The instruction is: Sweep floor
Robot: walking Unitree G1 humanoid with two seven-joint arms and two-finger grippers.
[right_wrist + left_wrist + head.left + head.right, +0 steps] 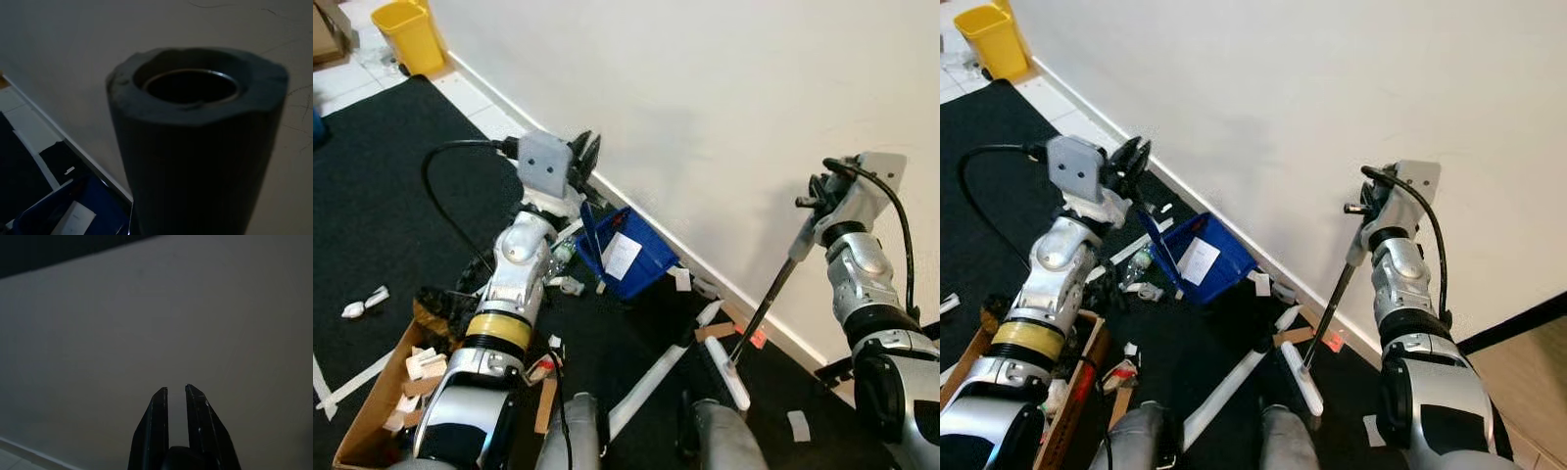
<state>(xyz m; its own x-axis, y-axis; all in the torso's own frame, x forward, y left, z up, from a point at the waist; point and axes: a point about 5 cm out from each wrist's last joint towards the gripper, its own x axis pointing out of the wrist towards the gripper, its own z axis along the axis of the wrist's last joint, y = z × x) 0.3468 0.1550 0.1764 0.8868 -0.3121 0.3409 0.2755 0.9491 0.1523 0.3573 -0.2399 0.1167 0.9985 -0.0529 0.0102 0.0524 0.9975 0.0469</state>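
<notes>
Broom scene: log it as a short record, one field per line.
broom: held by right gripper, handle slanting down to white head on dark mat
left gripper: raised near the wall, fingers slightly apart, holding the dustpan by its handle
dustpan: blue dustpan at the wall base, paper scrap inside
debris: white scraps near the broom head
box: cardboard box at robot's left
bin: yellow bin far left

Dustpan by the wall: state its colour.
Blue; the dustpan shows best in the left eye view.

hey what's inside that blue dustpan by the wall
A white paper scrap lies inside the blue dustpan, which sits against the baseboard. Its deeper corner is shadowed, so any smaller debris there cannot be made out.
</notes>
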